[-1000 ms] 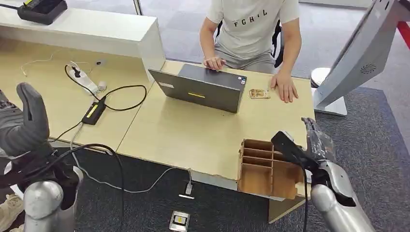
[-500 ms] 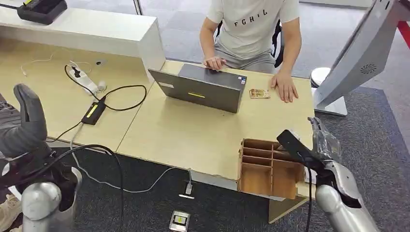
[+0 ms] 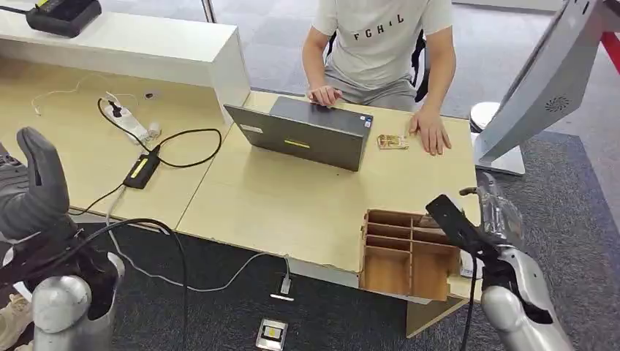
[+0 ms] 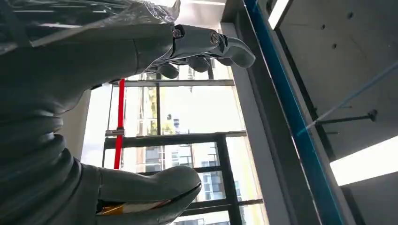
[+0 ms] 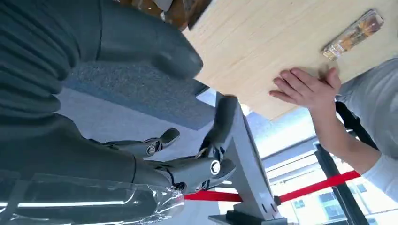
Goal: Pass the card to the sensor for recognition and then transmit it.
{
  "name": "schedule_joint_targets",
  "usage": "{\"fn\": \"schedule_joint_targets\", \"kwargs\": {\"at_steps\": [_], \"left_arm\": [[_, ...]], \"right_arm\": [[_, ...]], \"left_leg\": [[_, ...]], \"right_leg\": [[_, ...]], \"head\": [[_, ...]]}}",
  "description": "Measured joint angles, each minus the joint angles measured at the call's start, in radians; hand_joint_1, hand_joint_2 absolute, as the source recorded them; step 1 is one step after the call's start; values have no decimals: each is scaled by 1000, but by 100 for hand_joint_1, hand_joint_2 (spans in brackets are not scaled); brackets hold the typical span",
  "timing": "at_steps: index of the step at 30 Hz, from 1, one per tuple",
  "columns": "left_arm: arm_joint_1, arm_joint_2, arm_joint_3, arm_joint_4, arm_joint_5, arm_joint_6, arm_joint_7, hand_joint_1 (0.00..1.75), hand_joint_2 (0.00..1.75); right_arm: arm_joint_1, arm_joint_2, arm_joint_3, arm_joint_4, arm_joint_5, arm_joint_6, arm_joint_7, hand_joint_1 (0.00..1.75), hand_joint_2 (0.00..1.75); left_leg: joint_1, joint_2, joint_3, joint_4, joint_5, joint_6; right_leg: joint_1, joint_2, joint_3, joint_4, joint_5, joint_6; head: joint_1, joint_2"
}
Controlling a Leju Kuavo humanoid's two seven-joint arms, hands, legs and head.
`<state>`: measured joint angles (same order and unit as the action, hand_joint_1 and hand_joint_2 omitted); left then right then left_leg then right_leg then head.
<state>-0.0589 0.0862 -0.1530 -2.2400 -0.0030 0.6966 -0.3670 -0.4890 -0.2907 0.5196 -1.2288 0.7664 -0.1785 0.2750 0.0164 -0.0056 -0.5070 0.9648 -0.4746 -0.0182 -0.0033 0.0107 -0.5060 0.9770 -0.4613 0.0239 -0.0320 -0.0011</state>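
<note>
Pale wood counter carries the card, lying flat just beside a seated person's hand and near a laptop. The right hand hangs off the counter's edge by a wooden organizer, fingers spread and holding nothing. Reaching in could bump the organizer or the person. The left hand is raised upright, fingers apart, empty.

The right hand slides further right and a touch lower beside the wooden organizer; the left hand dips slightly, fingers apart, holding nothing.
</note>
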Motion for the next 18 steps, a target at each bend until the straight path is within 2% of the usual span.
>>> {"fn": "schedule_joint_targets", "kwargs": {"at_steps": [2, 3, 4, 5, 6, 7, 8, 9, 10, 11, 12, 18], "left_arm": [[1, 0, 1, 0, 2, 0, -1, 0, 175], [1, 0, 1, 0, 3, 0, -1, 0, 175], [2, 0, 2, 0, 4, 0, -1, 0, 175], [2, 0, 2, 0, 5, 0, -1, 0, 175], [2, 0, 3, 0, 6, 0, -1, 0, 175], [2, 0, 3, 0, 7, 0, -1, 0, 175], [2, 0, 3, 0, 8, 0, -1, 0, 175], [2, 0, 3, 0, 10, 0, -1, 0, 175], [2, 0, 4, 0, 11, 0, -1, 0, 175], [1, 0, 4, 0, 11, 0, -1, 0, 175], [1, 0, 5, 0, 11, 0, -1, 0, 175], [1, 1, 6, 0, 9, 0, 0, 0, 175]], "right_arm": [[5, -1, -2, -17, -2, -2, 0, 159, 175], [9, -1, -3, -26, -5, -1, 0, 152, 175], [13, -1, -4, -35, -9, 0, 0, 138, 175], [16, -1, -4, -42, -11, 2, 0, 120, 175], [19, -1, -4, -50, -15, 8, 0, 84, 175], [21, -1, -4, -55, -21, 21, -1, 84, 175], [25, -1, -4, -59, -24, 29, -1, 73, 175], [28, -1, -3, -63, -29, 41, -2, 47, 175], [30, -1, -2, -66, -33, 51, -2, 31, 175], [32, -1, 1, -68, -38, 58, -2, 5, 175], [34, -1, 2, -70, -40, 64, -2, 0, 175], [40, -9, 2, -85, -56, 79, 1, 0, 175]], "left_leg": [[0, 0, 0, 0, 0, 0], [0, 0, 0, 0, 0, 0], [0, 0, 0, 0, 0, 0], [0, 0, 0, 0, 0, 0], [0, 0, 0, 0, 0, 0], [0, 0, 0, 0, 0, 0], [0, 0, 0, 0, 0, 0], [0, 0, 0, 0, 0, 0], [0, 0, 0, 0, 0, 0], [0, 0, 0, 0, 0, 0], [0, 0, 0, 0, 0, 0], [0, 0, 0, 0, 0, 0]], "right_leg": [[0, 0, 0, 0, 0, 0], [0, 0, 0, 0, 0, 0], [0, 0, 0, 0, 0, 0], [0, 0, 0, 0, 0, 0], [0, 0, 0, 0, 0, 0], [0, 0, 0, 0, 0, 0], [0, 0, 0, 0, 0, 0], [0, 0, 0, 0, 0, 0], [0, 0, 0, 0, 0, 0], [0, 0, 0, 0, 0, 0], [0, 0, 0, 0, 0, 0], [0, 0, 0, 0, 0, 0]], "head": [[0, 0], [0, 0], [0, 0], [0, 0], [0, 0], [0, 0], [0, 0], [0, 0], [0, 0], [0, 0], [0, 0], [0, 0]]}}
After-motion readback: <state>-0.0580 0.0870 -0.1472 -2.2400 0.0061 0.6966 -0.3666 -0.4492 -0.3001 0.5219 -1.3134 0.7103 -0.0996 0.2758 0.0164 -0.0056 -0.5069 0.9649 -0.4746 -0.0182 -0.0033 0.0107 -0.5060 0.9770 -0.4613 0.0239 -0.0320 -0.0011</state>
